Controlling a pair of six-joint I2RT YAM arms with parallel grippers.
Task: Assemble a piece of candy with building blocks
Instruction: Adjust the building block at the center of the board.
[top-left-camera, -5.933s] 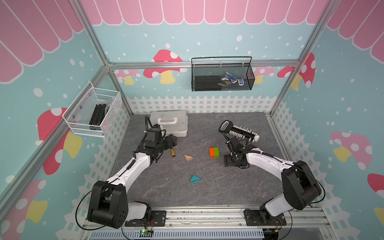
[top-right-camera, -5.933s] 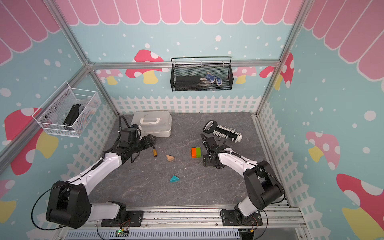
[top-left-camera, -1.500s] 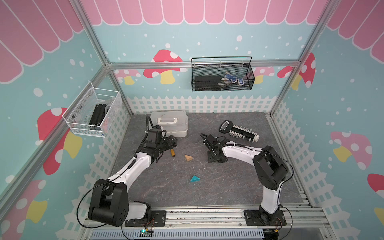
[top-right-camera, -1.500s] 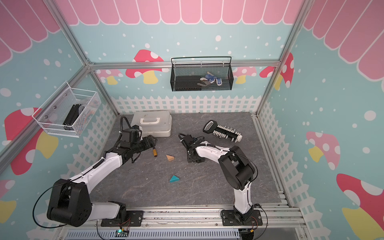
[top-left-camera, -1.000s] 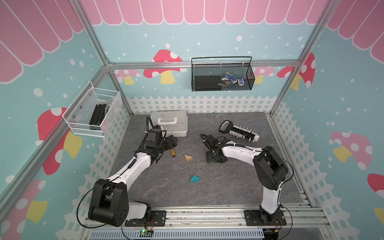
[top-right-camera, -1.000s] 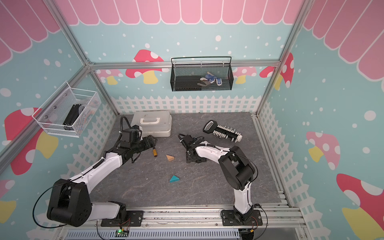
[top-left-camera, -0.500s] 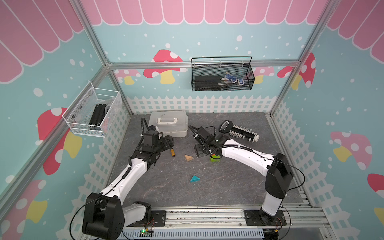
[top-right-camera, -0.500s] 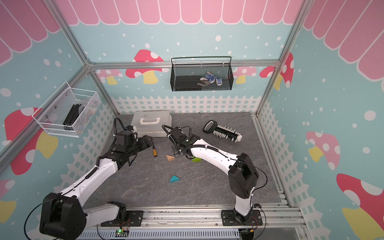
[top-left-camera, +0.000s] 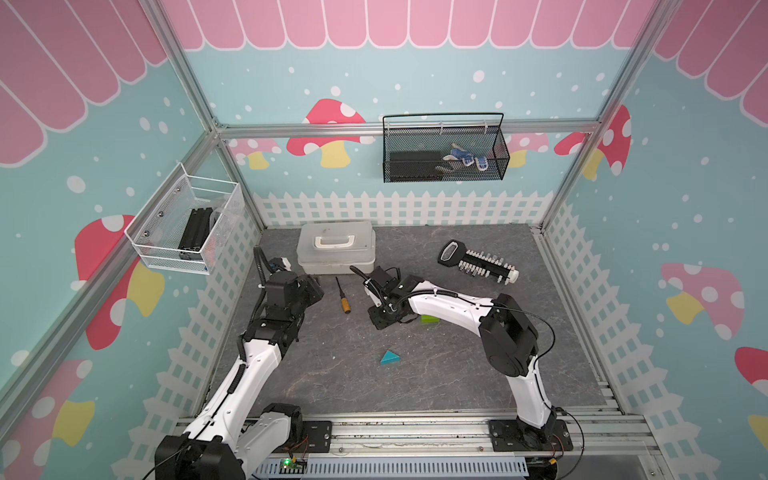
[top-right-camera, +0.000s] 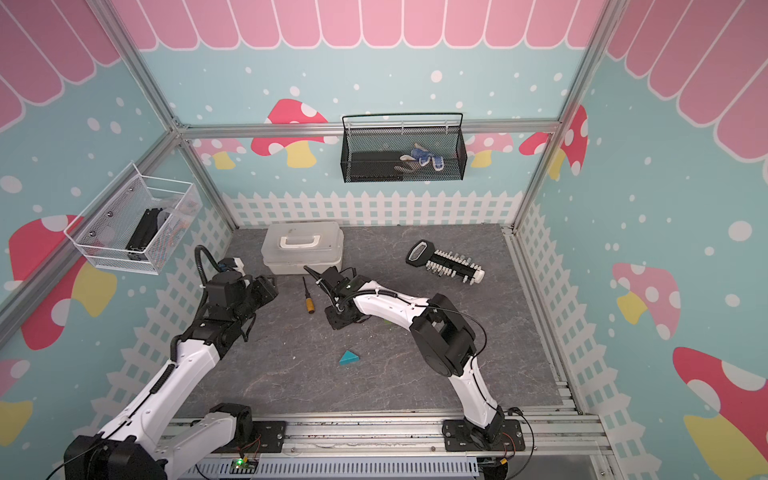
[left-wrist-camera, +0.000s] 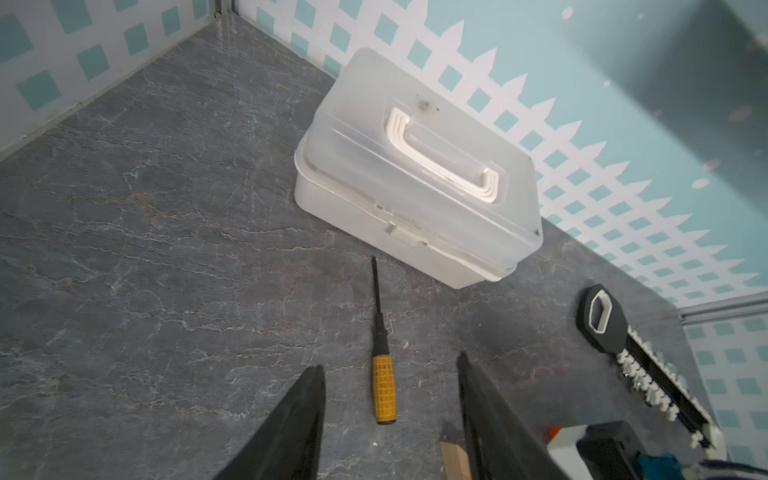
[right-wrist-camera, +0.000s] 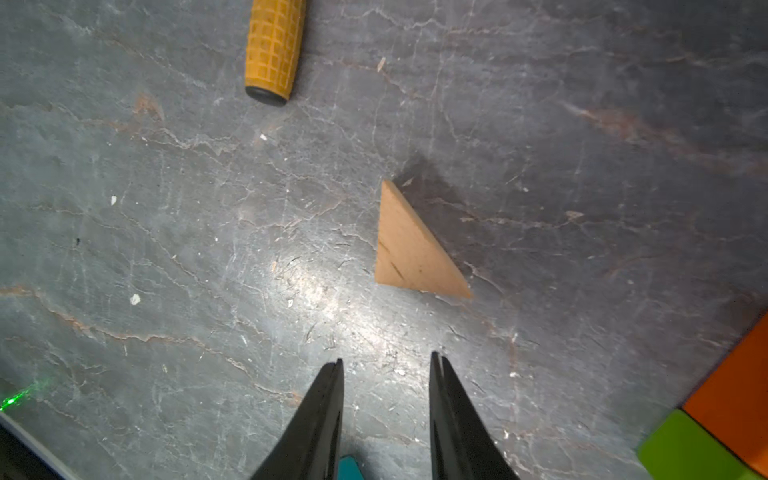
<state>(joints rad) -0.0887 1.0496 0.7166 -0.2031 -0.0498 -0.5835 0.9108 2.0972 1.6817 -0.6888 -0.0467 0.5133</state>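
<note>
Right wrist view: the right end effector, half-open and empty, is best centred over the tan triangular prism before being closed.

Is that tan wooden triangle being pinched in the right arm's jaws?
No, the tan triangle lies flat on the grey floor, ahead of the right arm's jaws, and the gap between them is empty.

Finishes noted on the desk
A grey, veined, stone-like surface with a faint sheen is shown; the tan triangular block is left as bare matt wood, the screwdriver handle is gridded yellow, the box is frosted translucent plastic
</note>
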